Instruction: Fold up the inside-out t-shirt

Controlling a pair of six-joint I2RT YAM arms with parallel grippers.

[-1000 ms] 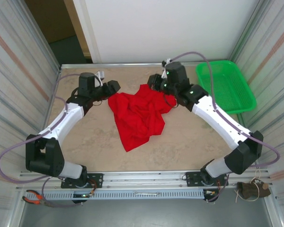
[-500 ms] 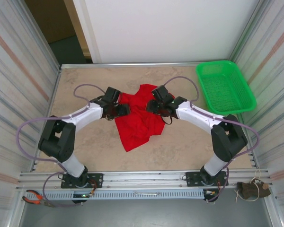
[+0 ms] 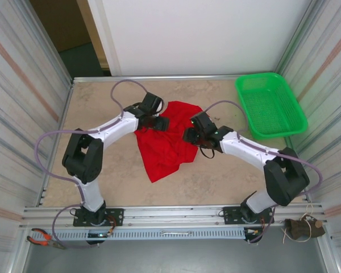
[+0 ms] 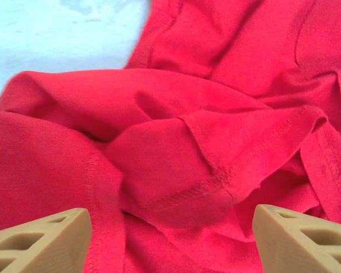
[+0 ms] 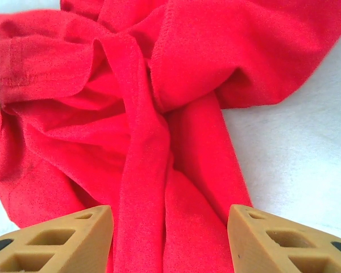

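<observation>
Right at the near edge runs a metal rail (image 3: 170,215) where both arms are bolted, and red-handled pliers (image 3: 42,238) lie at its left end. Past the rail is the worktop (image 3: 227,176), pale tan with cloudy marks like stone. Striped metal walls (image 3: 17,85) stand on both sides of it. In the middle of the worktop lies the red t-shirt (image 3: 162,151), all crumpled and bunched, with one pointy corner reaching toward the rail. The right end effector (image 3: 190,135) is low at the shirt's right edge. In its wrist view its tan fingers (image 5: 51,239) stand apart, with twisted folds and a stitched hem under the gap between them, and they pinch nothing. A bit farther back, the left end effector (image 3: 159,122) is low over the shirt's far left part. Its fingers (image 4: 40,239) are spread wide, one on each side of a heap of folds with a seam showing, and it holds nothing too. At the far right corner sits a green mesh basket (image 3: 270,105), well apart from the shirt. Behind everything is a white wall (image 3: 199,34), with a dark doorway (image 3: 74,34) at the far left.
</observation>
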